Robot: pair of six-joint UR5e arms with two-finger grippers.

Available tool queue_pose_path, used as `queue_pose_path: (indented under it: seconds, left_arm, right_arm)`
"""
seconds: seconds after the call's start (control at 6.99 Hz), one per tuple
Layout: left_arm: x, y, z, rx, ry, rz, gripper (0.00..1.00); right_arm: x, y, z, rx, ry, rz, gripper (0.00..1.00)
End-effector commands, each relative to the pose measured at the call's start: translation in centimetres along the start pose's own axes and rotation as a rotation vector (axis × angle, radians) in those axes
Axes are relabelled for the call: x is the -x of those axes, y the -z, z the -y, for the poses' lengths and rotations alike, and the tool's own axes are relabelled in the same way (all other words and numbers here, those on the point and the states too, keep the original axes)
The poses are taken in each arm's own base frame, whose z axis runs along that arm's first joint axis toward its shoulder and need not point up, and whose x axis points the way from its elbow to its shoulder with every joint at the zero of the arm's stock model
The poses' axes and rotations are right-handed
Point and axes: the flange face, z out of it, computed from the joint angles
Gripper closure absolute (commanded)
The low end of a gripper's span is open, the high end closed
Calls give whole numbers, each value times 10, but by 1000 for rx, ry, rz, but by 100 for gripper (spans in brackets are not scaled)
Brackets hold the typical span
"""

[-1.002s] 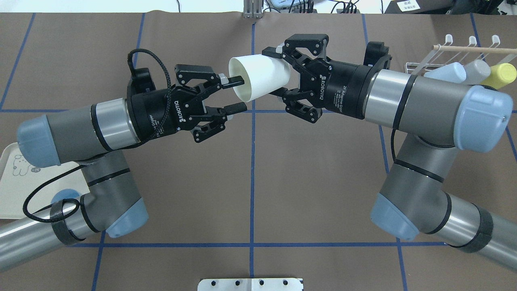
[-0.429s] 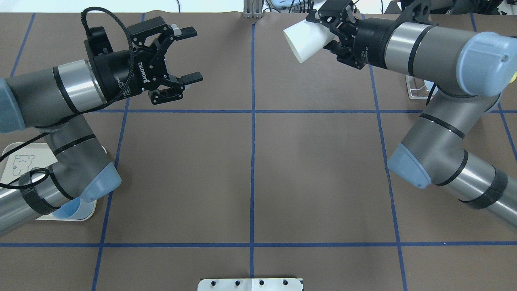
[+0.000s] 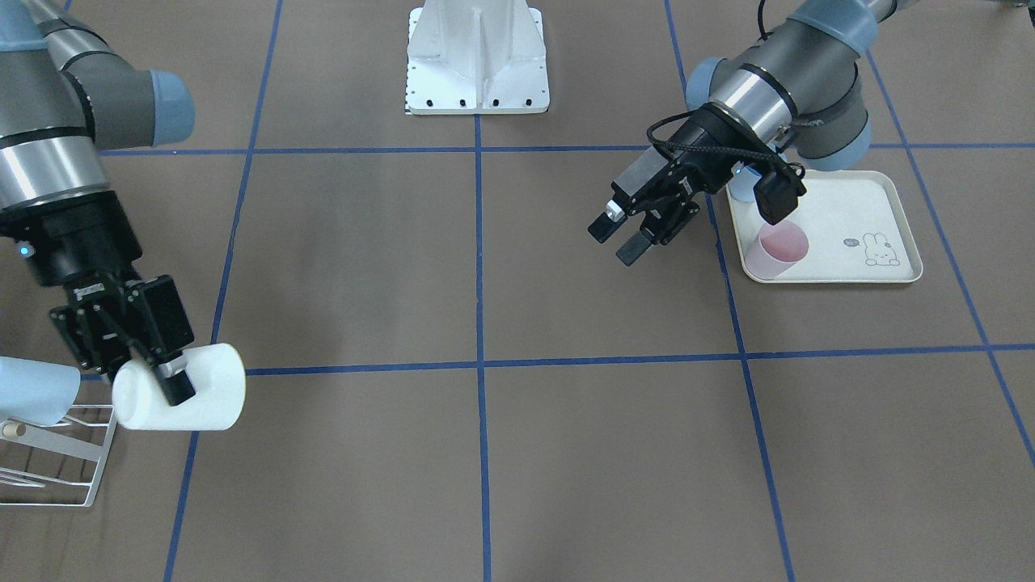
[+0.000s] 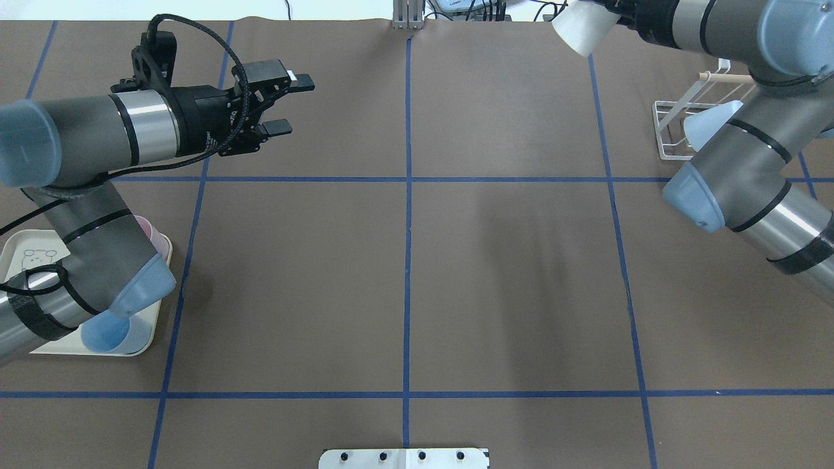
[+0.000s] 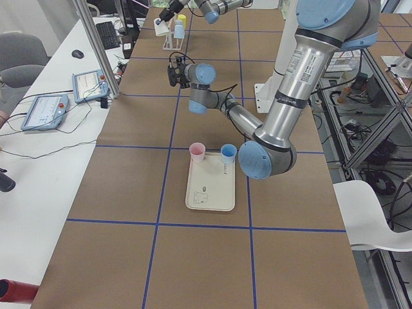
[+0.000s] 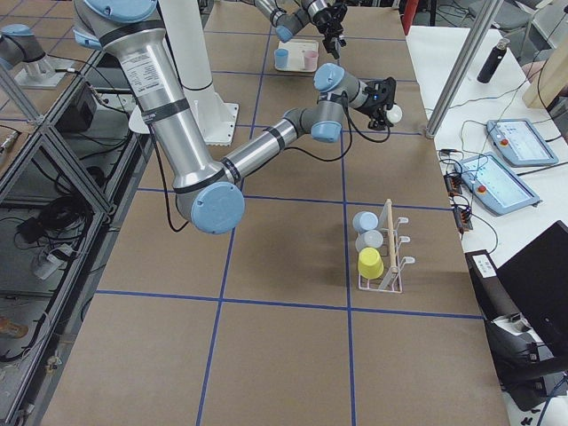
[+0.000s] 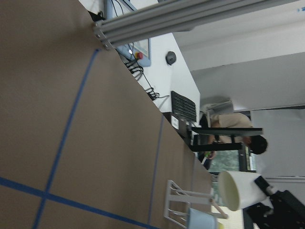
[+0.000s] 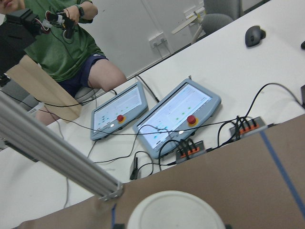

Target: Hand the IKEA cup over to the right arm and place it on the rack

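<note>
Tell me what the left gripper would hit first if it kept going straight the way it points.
Nothing close: ahead of the left gripper lies only bare table, which it would probably meet first if it tilts down at all. The white cup sits off that line, though depth is unclear.

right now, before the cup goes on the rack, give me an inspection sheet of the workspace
surface: brown paper table with blue tape grid, flat
job's things: white cup held aloft, not yet on the rack; rack holds pale blue cup, grey cup, yellow cup
clutter: tray with pink cup and blue cup
grippers: right gripper shut on white cup; left gripper open, empty
cables: black cable looped at left wrist
surroundings: touch panels on side bench, person behind it
</note>
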Motion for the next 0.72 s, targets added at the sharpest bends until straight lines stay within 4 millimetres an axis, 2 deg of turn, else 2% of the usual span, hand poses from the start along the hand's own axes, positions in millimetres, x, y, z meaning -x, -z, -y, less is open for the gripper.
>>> queue_pose_path:
  seconds: [0.0, 0.14, 0.29, 0.43, 0.57]
  left_arm:
    - [26, 4, 38, -73, -187, 238, 0]
    - [40, 6, 49, -78, -292, 357, 0]
    - [51, 15, 56, -76, -347, 439, 0]
    - [58, 18, 58, -67, -381, 470, 0]
    - [60, 18, 58, -66, -381, 475, 0]
  right_arm:
    - [-75, -25, 61, -58, 175, -168, 97]
    - [-104, -35, 73, -58, 223, -226, 97]
    - [-124, -39, 76, -54, 227, -264, 97]
    - [-161, -41, 66, -31, 226, -314, 97]
    - [-184, -38, 58, -22, 226, -346, 97]
